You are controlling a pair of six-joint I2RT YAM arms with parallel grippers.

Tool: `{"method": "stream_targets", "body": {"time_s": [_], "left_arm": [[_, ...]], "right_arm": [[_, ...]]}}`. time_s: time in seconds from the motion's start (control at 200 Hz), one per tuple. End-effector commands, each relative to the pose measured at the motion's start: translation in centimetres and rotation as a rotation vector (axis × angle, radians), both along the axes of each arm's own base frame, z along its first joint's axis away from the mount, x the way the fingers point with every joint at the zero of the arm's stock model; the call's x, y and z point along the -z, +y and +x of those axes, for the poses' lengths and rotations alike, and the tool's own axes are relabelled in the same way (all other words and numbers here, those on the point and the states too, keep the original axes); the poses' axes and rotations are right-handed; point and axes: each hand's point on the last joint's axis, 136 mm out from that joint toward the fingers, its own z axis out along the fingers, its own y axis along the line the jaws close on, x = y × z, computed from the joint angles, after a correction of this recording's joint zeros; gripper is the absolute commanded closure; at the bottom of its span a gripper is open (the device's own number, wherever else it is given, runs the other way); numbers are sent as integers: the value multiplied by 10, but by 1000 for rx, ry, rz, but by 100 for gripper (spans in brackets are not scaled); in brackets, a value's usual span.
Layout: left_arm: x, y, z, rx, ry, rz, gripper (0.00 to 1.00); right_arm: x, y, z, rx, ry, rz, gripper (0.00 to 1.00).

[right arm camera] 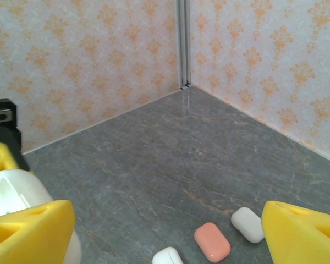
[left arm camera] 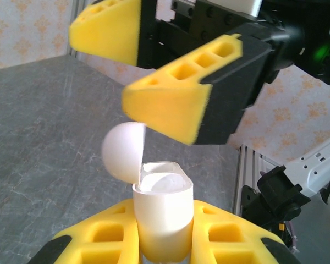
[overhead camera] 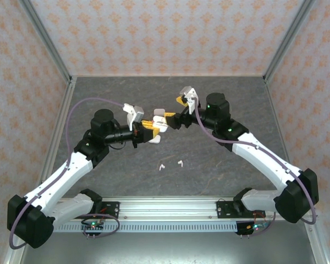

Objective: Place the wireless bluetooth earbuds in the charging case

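Above mid-table: clamps open-lidded white charging case (left arm camera: 162,203) in left gripper (left arm camera: 164,242); right gripper (left arm camera: 118,66) spread wide just beside case, grasping nothing. Two white earbuds (overhead camera: 161,166) loose on table (overhead camera: 220,170), nearer arm bases.

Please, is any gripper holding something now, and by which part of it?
The left gripper holds the open white charging case by its lower body, with the lid free. The right gripper is open and holds nothing.

White links (overhead camera: 264,157), black joints (overhead camera: 103,122), lilac cables (overhead camera: 99,98); left pincer (overhead camera: 154,132) and right pincer (overhead camera: 171,110) bear yellow fingers (left arm camera: 165,104) with square recesses.
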Motion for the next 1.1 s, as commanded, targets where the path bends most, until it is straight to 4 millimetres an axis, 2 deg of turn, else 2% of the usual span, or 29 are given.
{"method": "stream_targets", "body": {"time_s": [0.0, 0.17, 0.285, 0.38, 0.39, 0.43, 0.565, 0.746, 0.896, 0.916, 1.096], "left_arm": [[-16, -2, -3, 24, -77, -12, 97], [-10, -1, -1, 7, -74, 9, 97], [-4, 2, 1, -17, -75, 30, 97], [1, 7, 3, -52, -79, 52, 98], [2, 8, 3, -56, -79, 55, 98], [4, 11, 4, -79, -81, 65, 98], [8, 21, 4, -144, -98, 86, 99], [9, 42, 5, -255, -135, 127, 100], [5, 56, 8, -317, -132, 112, 100], [4, 57, 9, -320, -130, 107, 100], [-4, 63, 13, -344, -128, 66, 100]], "right_arm": [[-1, 0, 2, 3, 29, -7, 12], [-13, -4, 0, 9, 22, 9, 11], [-25, -13, -5, 37, 12, 27, 11], [-13, -21, -3, 83, 63, -10, 11], [-19, -24, -7, 90, 55, -4, 11], [-15, -31, -8, 121, 83, -21, 11], [13, -44, -16, 180, 210, -73, 12], [60, -40, -39, 146, 459, -57, 16], [105, -30, -55, 149, 655, -75, 24], [117, -27, -55, 154, 687, -93, 24], [168, -8, -66, 160, 801, -194, 29]]}}
